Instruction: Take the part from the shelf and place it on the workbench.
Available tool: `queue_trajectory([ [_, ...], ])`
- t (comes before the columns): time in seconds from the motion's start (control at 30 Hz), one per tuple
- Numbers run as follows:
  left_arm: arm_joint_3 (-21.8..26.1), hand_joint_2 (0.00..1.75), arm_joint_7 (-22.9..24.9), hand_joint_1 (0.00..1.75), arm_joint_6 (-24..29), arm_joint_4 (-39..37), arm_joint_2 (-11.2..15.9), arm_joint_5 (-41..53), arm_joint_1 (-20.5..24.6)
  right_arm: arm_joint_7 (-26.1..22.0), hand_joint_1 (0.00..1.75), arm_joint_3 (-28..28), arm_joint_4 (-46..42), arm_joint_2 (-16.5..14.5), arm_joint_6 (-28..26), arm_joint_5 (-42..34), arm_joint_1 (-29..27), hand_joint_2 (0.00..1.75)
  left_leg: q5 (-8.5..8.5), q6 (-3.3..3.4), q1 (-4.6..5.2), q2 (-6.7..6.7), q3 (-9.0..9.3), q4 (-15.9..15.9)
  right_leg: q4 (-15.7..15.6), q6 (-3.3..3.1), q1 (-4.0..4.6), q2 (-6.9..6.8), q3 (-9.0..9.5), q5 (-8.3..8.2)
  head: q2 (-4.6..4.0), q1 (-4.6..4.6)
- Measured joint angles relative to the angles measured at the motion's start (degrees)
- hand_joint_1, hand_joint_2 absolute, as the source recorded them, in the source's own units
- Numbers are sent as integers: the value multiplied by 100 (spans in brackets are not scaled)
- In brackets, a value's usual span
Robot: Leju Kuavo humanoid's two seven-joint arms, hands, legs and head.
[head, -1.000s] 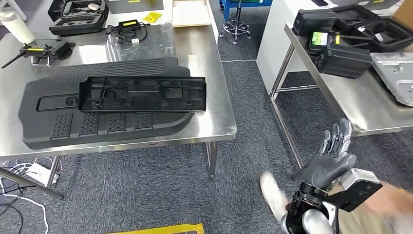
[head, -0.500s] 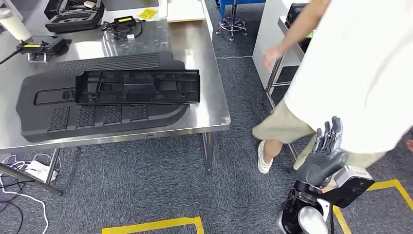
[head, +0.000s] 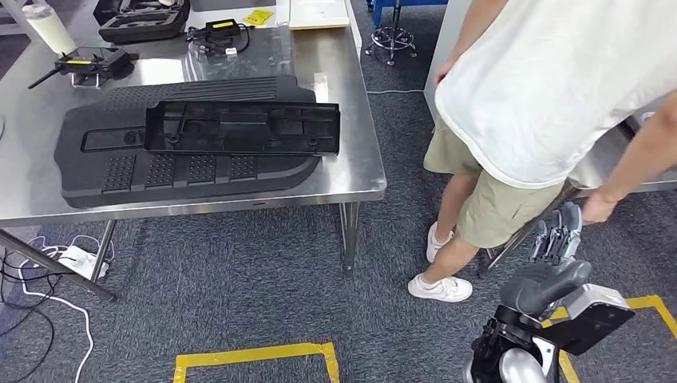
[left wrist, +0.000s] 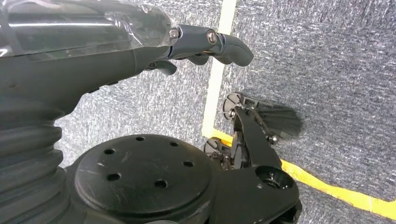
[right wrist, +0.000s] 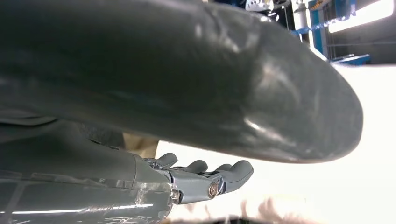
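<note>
A black rectangular ribbed part (head: pixel 243 128) lies flat on top of a larger black moulded cover (head: pixel 120 171) on the steel workbench (head: pixel 355 179), far left of my arms. My right hand (head: pixel 552 259) hangs low at the lower right above the carpet, fingers stretched out and apart, holding nothing; the right wrist view shows its fingers (right wrist: pixel 219 175) straight and bare. In the left wrist view my left hand (left wrist: pixel 205 44) hangs over the carpet with fingers loosely apart and nothing in it.
A person (head: pixel 543 96) in a white shirt and khaki shorts stands close at the right, in front of a second steel table (head: pixel 639 179). Yellow floor tape (head: pixel 255 355) marks the carpet. A black case (head: pixel 144 20), charger (head: pixel 215 36) and cables (head: pixel 40 279) lie at the left.
The camera has shifted. A person at the right has moved and now stands between me and the right-hand table. My right hand stays low and empty.
</note>
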State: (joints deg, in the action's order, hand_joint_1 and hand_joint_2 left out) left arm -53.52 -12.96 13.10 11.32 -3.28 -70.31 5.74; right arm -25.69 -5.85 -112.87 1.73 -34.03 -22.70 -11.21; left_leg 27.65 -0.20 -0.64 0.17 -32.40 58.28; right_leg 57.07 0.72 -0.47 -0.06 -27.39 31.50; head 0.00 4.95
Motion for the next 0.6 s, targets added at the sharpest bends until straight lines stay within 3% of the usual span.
queue_trajectory([
  [0.07,-1,175,-8,0,-7,0,0,10,-5,-13,0,3,0,-1,-9,0,-12,0,7,-74,-3,-5,-28,29,-20,-81,-15,-7,-49,-65,0,-14],
  [0.1,-1,175,-9,0,-8,0,0,12,-6,-15,0,3,0,-3,-10,0,-15,0,110,-100,-4,-8,-77,129,-32,-136,-25,-15,-86,-105,0,-33],
  [0.17,0,175,-11,0,-7,0,0,13,-6,-19,0,3,0,-7,-11,-1,-22,0,546,-126,-7,-10,-278,664,-44,-227,-32,-36,-186,-184,0,-105],
  [0.23,1,175,-15,0,-7,0,0,13,-5,-19,0,4,0,-8,-11,-2,-36,0,955,-137,-3,-10,-498,1385,-21,-261,-10,-50,-300,-248,0,-164],
  [0.27,1,175,-16,0,-7,0,0,13,-3,-19,0,4,0,-10,-11,-2,-41,0,1006,-136,-1,-10,-513,1579,1,-262,1,-57,-357,-275,0,-173],
  [0.3,0,175,-18,0,-8,0,0,14,-1,-19,0,4,0,-11,-12,-3,-45,0,951,-127,3,-10,-432,1579,29,-260,9,-61,-411,-295,0,-175],
  [0.37,-1,175,-19,0,-8,0,0,15,-2,-19,0,4,0,-14,-6,-2,-49,0,644,-82,10,-10,28,955,100,-246,17,-62,-502,-316,0,-183],
  [0.43,-1,175,-14,0,-7,0,2,16,1,-18,0,4,0,-15,8,-1,-47,0,469,-29,34,-12,473,196,163,-209,32,-64,-565,-339,0,-189],
  [0.5,-1,175,-1,0,-6,0,4,16,5,-16,0,4,0,-18,20,2,-43,0,458,7,62,-15,574,-71,188,-140,36,-72,-601,-385,0,-191],
  [0.57,-1,175,4,0,-4,0,4,11,0,-16,0,5,1,-26,34,4,-45,0,389,61,44,-2,525,-110,202,-61,32,-67,-623,-407,0,-199],
  [0.6,0,175,2,0,0,0,4,5,0,-15,0,8,1,-30,49,4,-47,0,343,100,28,10,495,-130,262,-27,30,-56,-655,-335,0,-195],
])
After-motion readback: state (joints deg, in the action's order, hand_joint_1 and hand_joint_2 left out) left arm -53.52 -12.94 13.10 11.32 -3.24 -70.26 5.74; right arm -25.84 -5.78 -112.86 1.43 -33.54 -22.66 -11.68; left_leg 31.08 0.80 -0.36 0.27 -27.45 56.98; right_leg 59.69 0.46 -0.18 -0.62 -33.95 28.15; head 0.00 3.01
